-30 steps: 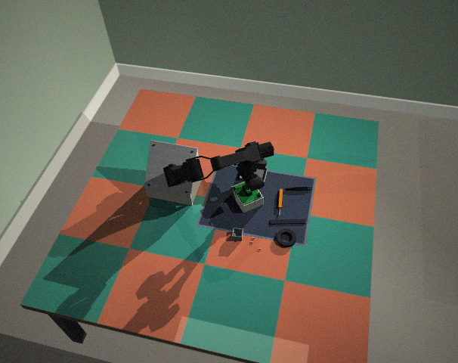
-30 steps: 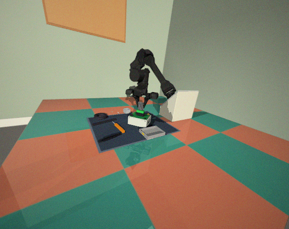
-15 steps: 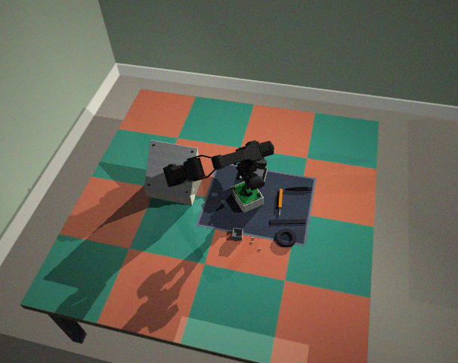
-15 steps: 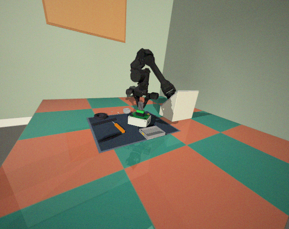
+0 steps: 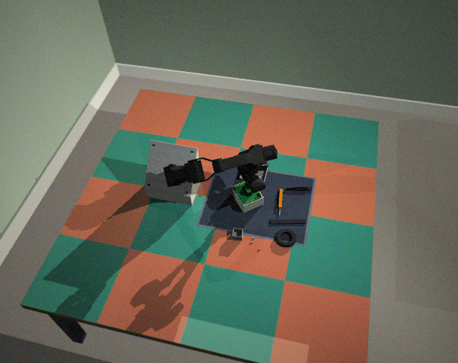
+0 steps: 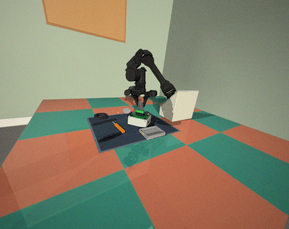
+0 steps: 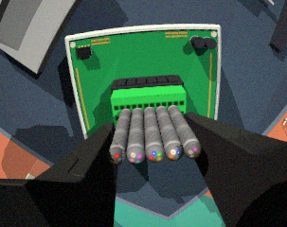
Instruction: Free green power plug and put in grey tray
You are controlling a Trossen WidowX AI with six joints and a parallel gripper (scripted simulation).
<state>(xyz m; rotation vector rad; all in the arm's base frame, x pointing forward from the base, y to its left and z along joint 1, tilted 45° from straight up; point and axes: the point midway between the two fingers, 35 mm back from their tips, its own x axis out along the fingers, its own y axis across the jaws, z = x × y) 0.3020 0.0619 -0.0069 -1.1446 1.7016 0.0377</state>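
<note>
Plug (image 6: 140, 111) (image 7: 149, 97) upright, long axis across board (image 6: 145, 116) (image 7: 148, 54), 5 cables up; gripper (image 6: 140, 105) (image 7: 150, 125) clamped on it.

Black six-joint arm (image 5: 236, 159) (image 6: 155, 70): raised and bent over at its elbow | wrist: turned downward | gripper (image 5: 248, 190) (image 6: 140, 106) (image 7: 150, 125): pointing down, its two dark fingers parted, clamped on the green plug between them
</note>
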